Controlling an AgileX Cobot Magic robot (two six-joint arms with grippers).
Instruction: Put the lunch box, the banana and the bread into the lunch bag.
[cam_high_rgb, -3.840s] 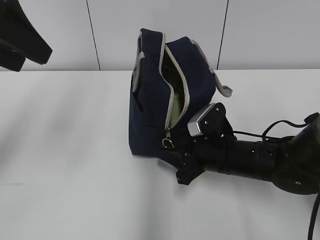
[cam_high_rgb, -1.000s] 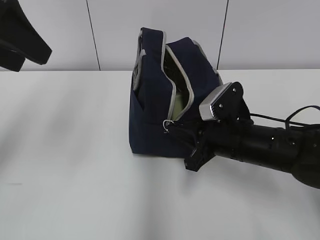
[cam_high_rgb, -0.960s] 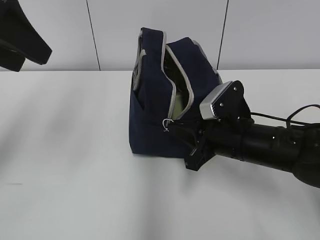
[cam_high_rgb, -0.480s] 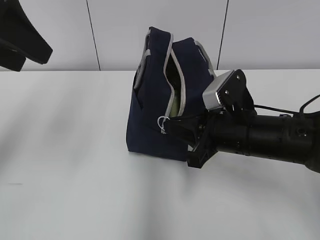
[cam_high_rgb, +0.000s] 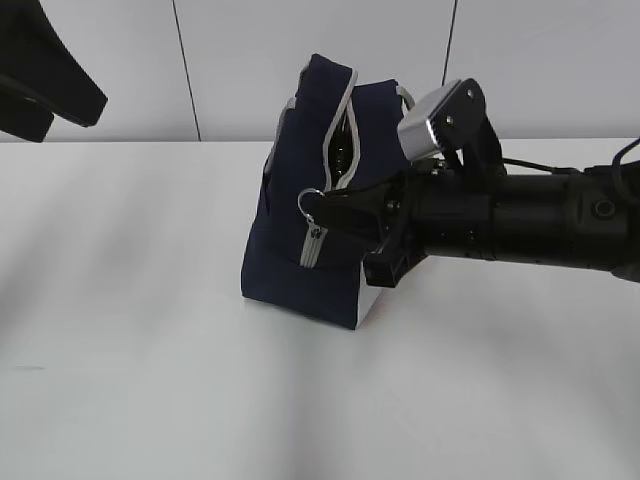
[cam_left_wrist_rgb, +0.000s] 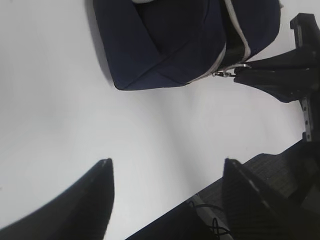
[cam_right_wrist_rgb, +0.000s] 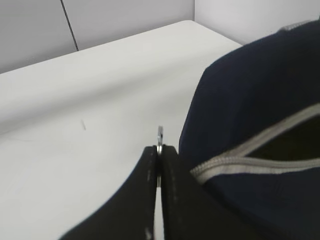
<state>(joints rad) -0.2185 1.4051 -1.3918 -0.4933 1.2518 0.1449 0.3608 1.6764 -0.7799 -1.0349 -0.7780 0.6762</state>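
Lunch bag (cam_high_rgb: 300, 250) sat on the white table (cam_high_rgb: 150, 350), roughly mid-table, tilted: its right lower corner was turned toward the camera, showing the pale grey patch (cam_high_rgb: 368, 300) on its right side. Right gripper (cam_high_rgb: 325, 207) came in from the bag's right side, fingers pressed together and clamped on the metal ring pull (cam_high_rgb: 311, 199) of the grey zipper (cam_high_rgb: 345, 130). Right wrist view confirmed it: both fingers (cam_right_wrist_rgb: 172, 200) closed flat against each other with the ring (cam_right_wrist_rgb: 160, 137) sticking up between the tips, bag (cam_right_wrist_rgb: 260, 100) just beside them. Zipper opening ran up the bag's front face, partly open, dark inside; contents couldn't be made out. Left gripper (cam_left_wrist_rgb: 167, 170) hung well clear of the bag, on its left and above the table, fingers (cam_left_wrist_rgb: 100, 185) spread apart with nothing between them. From the left wrist view the bag (cam_left_wrist_rgb: 170, 40) lay ahead, with the right gripper (cam_left_wrist_rgb: 240, 75) at the ring pull (cam_left_wrist_rgb: 235, 67).
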